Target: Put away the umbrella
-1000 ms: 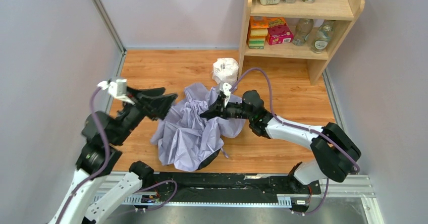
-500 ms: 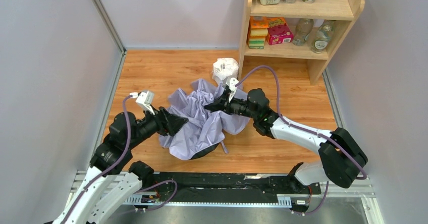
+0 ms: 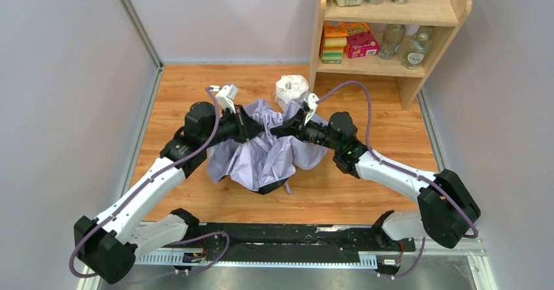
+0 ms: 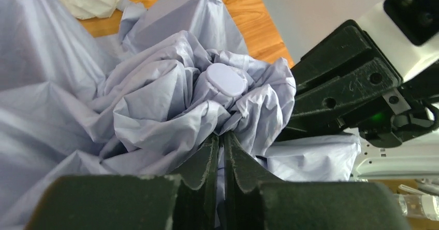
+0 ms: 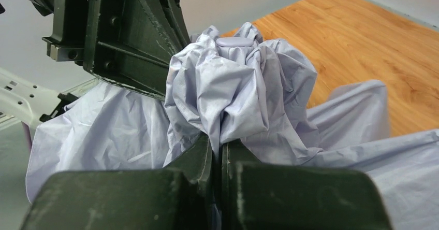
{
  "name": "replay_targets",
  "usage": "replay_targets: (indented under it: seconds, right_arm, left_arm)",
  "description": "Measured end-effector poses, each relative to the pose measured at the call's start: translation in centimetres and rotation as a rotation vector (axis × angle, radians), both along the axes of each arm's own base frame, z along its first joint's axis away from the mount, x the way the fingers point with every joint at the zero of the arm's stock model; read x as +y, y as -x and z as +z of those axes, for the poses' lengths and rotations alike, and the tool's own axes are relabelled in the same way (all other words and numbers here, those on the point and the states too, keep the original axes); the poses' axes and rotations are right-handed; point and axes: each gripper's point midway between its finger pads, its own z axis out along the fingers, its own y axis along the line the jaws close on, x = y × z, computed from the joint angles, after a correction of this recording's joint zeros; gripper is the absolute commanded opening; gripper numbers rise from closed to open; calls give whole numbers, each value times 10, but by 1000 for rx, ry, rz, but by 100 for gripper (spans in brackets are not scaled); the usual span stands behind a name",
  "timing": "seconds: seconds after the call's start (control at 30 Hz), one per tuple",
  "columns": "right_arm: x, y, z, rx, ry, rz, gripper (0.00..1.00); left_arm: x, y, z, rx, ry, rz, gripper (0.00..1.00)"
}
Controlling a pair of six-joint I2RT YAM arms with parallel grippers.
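Top view.
- Umbrella (image 3: 261, 159): pale lavender canopy, collapsed and crumpled, held up by its peak over the wooden table (image 3: 189, 87) at mid-board; a strip of black underside shows at its 6 o'clock edge.
- Left gripper (image 3: 260, 128): reaches in from 9 o'clock and meets the bunched peak of the canopy at its 9 o'clock side.
- Right gripper (image 3: 279, 130): reaches in from 3 o'clock to the same peak, tip to tip with the left one.
- White wrapped lump (image 3: 291, 89): on the table at 1 o'clock of the umbrella, just beside the canopy.
- Shelf (image 3: 451, 9): at 2 o'clock, stocked with cartons, tubs and bottles.

Left wrist view.
- Left gripper: fingers (image 4: 207, 160) drawn together, a fold of canopy cloth pinched between them.
- Top cap (image 4: 227, 80): small lavender disc at 12 o'clock of the fingers, ringed by gathered cloth.
- Right gripper: black body at 3 o'clock, pressed against the same bunch.

Right wrist view.
- Right gripper: fingers (image 5: 202, 157) closed, clamped on a fold of canopy just below the cap.
- Left gripper: at 10 o'clock, touching the cloth.
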Motion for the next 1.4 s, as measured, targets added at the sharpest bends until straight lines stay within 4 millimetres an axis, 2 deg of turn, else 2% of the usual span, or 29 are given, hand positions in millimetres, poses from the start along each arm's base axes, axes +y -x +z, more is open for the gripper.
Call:
replay_targets:
  seconds: [0.1,0.2,0.27,0.33,0.37,0.43,0.53,0.57,0.6,0.63,0.73,0.77,0.83,0.93,1.0,1.07,1.1,1.17,1.23,1.27,1.3,1.37,1.4]
  right_arm:
    - [-1,2,8,-10,-26,11,0]
    - [-3,6,13,-19,-45,38,0]
    - [-5,7,13,-16,-49,52,0]
    - [-9,6,12,-5,-51,65,0]
    - [-12,6,13,-2,-55,74,0]
    - [-16,7,16,-6,-67,99,0]
    - [-19,13,19,-6,-76,138,0]
    - [-20,16,20,-7,-78,155,0]
    - [-20,21,22,-10,-81,177,0]
    - [-20,25,25,-13,-84,196,0]
    - [-21,34,33,-35,-97,227,0]
    - [-21,35,35,-41,-102,230,0]
    - [-21,34,37,-44,-111,228,0]
    - [-17,28,34,-28,-117,218,0]
    - [-11,22,29,-2,-118,215,0]
    - [-7,16,23,23,-127,205,0]
    - [-6,15,23,31,-133,205,0]
    - [-7,12,30,14,-158,191,0]
    - [-7,12,36,-3,-172,185,0]
    - [-8,13,39,-9,-174,183,0]
    - [-8,13,40,-11,-173,181,0]
    - [-11,15,41,-18,-163,174,0]
    - [-13,17,43,-24,-158,171,0]
  left_arm:
    - [4,7,13,-40,14,-7,49]
    - [21,33,48,-156,70,6,57]
    - [41,54,70,-231,100,46,58]
    - [65,73,84,-289,123,112,53]
    - [78,80,89,-312,134,158,44]
    - [105,89,89,-328,144,273,41]
    - [134,83,65,-276,99,432,34]
    - [138,79,56,-253,75,463,24]
    - [141,74,45,-217,42,492,20]
    - [142,67,32,-170,3,516,14]
    - [133,42,-5,-29,-137,542,11]
    - [126,36,-13,0,-163,523,10]
    - [95,25,-26,59,-172,408,9]
    - [47,14,-26,91,-137,228,11]
    - [17,14,-13,52,-93,119,10]
    - [-2,20,9,3,-56,30,10]
    - [-5,19,18,-20,-64,20,11]
    - [-3,15,32,-46,-76,33,23]
    - [3,16,43,-85,-80,53,46]
    - [8,20,45,-101,-81,61,51]
    - [15,25,48,-121,-83,71,62]
    - [33,38,52,-156,-74,106,69]
    - [44,47,54,-175,-66,124,69]
